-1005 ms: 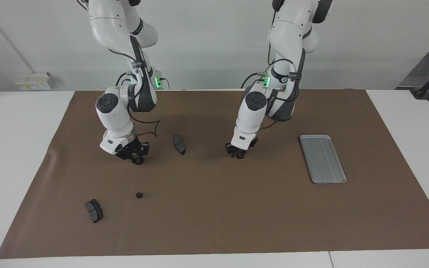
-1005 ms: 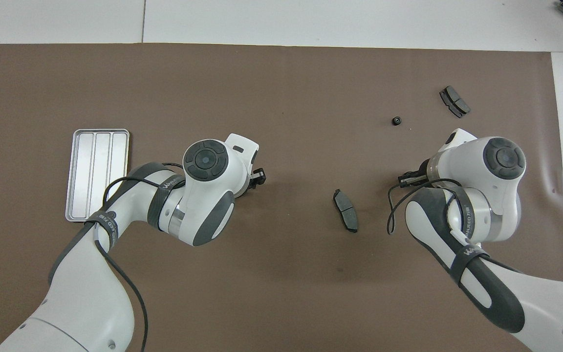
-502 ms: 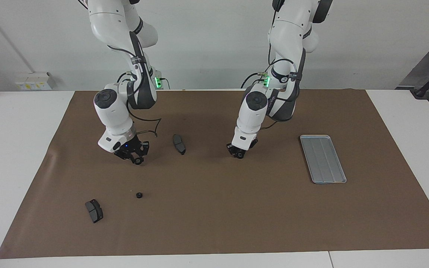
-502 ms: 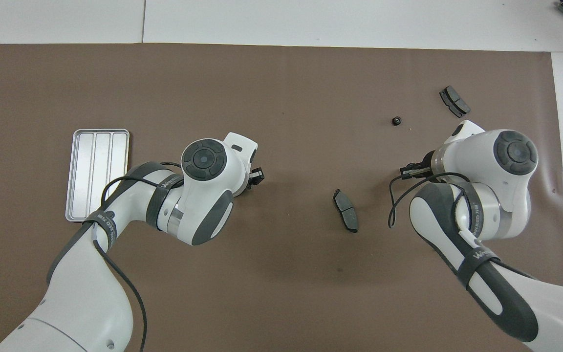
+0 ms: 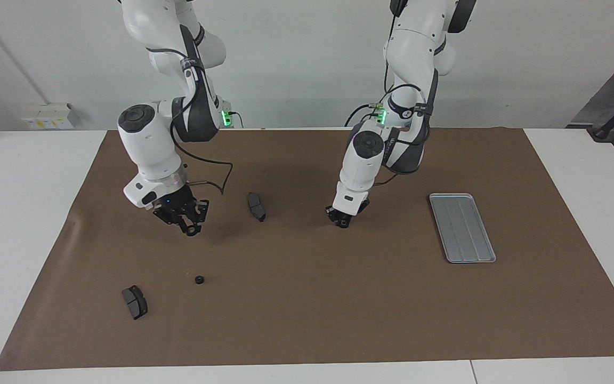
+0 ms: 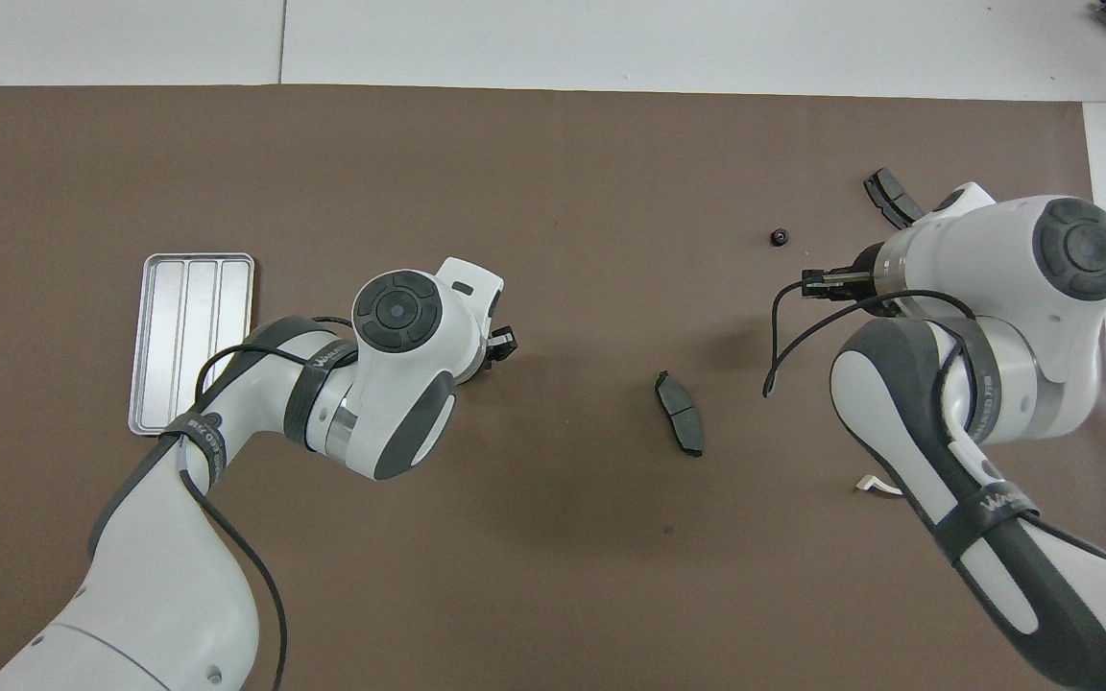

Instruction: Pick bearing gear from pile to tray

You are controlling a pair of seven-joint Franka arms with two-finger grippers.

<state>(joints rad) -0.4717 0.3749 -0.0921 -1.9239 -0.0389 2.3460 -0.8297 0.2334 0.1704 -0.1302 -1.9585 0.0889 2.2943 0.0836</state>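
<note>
Now left tool point(image 5: 343, 222) has clamped a gear point(image 5: 344, 224); right tool point(image 5: 191, 228), gripping second gear point(image 5: 194, 231), rose.

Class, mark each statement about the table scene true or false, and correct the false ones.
1. The tray sits toward the left arm's end of the table. True.
2. The small black gear lies in the tray. False: it lies on the brown mat, toward the right arm's end.
3. The right gripper hangs over the tray. False: it hangs over the mat, at the gear's end.
4. The central brake pad lies nearer to the robots than the gear. True.
</note>
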